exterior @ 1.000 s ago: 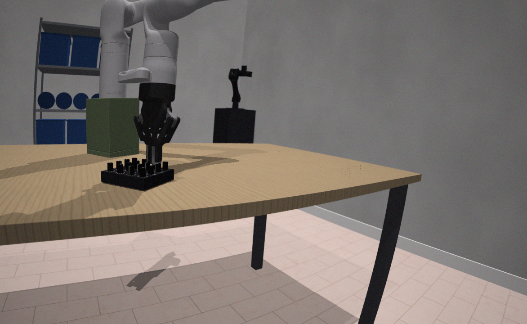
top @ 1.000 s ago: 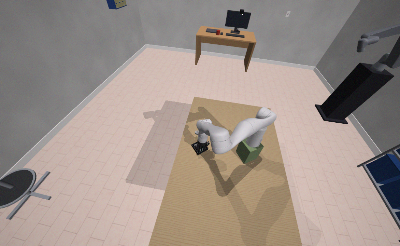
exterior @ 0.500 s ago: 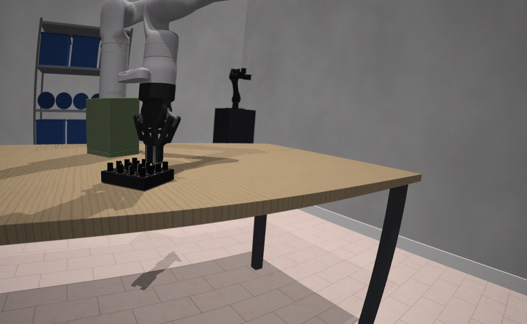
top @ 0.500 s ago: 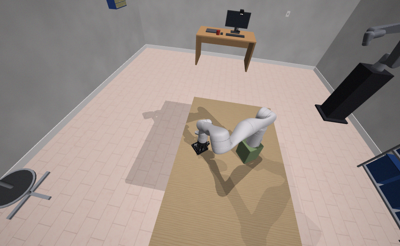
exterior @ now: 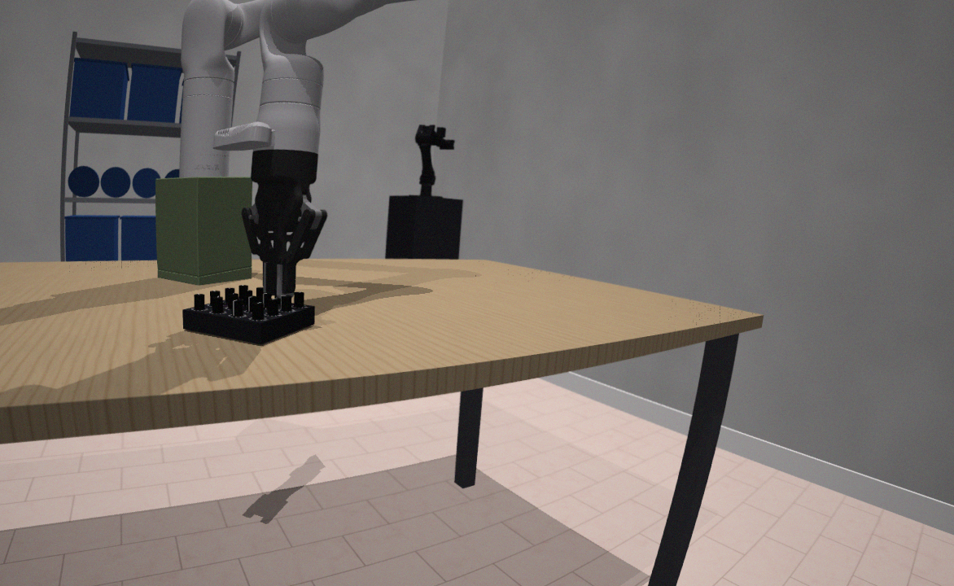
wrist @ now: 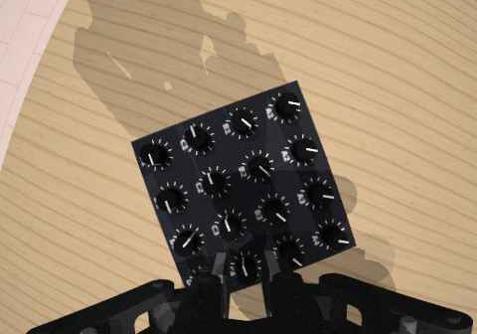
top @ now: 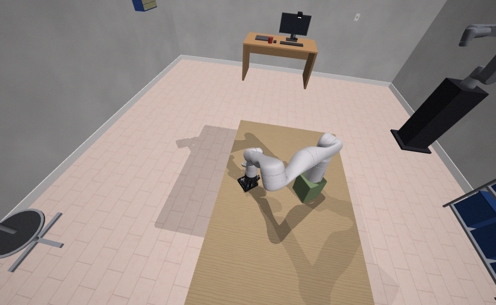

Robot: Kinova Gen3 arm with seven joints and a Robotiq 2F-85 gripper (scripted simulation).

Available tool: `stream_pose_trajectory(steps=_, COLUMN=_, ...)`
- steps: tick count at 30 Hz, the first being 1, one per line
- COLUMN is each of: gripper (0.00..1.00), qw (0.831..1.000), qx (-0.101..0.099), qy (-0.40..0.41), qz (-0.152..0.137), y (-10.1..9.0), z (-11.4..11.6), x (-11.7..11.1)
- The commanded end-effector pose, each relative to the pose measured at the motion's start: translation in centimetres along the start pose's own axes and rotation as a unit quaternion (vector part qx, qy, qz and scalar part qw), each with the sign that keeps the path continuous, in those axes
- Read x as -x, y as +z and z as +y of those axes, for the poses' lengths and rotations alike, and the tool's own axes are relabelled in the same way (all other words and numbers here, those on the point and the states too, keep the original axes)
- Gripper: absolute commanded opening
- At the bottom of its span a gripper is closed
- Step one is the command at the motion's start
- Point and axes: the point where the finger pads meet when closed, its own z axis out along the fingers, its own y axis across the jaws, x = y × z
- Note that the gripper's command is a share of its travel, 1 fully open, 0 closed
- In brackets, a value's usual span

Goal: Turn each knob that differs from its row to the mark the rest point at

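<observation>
The black knob box [wrist: 241, 182] stands on the wooden table, turned at an angle in the wrist view, with sixteen black knobs and white pointer lines. It also shows in the top view [top: 248, 184] and the exterior view [exterior: 248, 314]. My gripper [wrist: 245, 267] points straight down over the box edge nearest the wrist camera [exterior: 276, 280]. Its two fingers stand on either side of one knob [wrist: 245, 265] in that nearest row, with a narrow gap at each side. The gripper is open a little and holds nothing. The box corner below the gripper body is hidden.
The green block [exterior: 203, 229] under the arm's base stands behind the box. The table's curved edge [wrist: 40, 70] runs close on the box's left in the wrist view. A black pedestal with another arm [exterior: 422, 218] and blue shelves [exterior: 112, 160] stand beyond the table.
</observation>
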Motion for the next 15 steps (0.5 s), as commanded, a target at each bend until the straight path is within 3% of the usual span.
stream_pose_trajectory(steps=1, gripper=0.19, qw=1.0, qx=0.0, qy=-0.003, qz=0.0, y=0.1, z=0.0, x=-0.1)
stream_pose_trajectory(steps=15, gripper=0.19, qw=1.0, qx=0.0, qy=-0.001, qz=0.0, y=-2.2, z=0.2, x=-0.1)
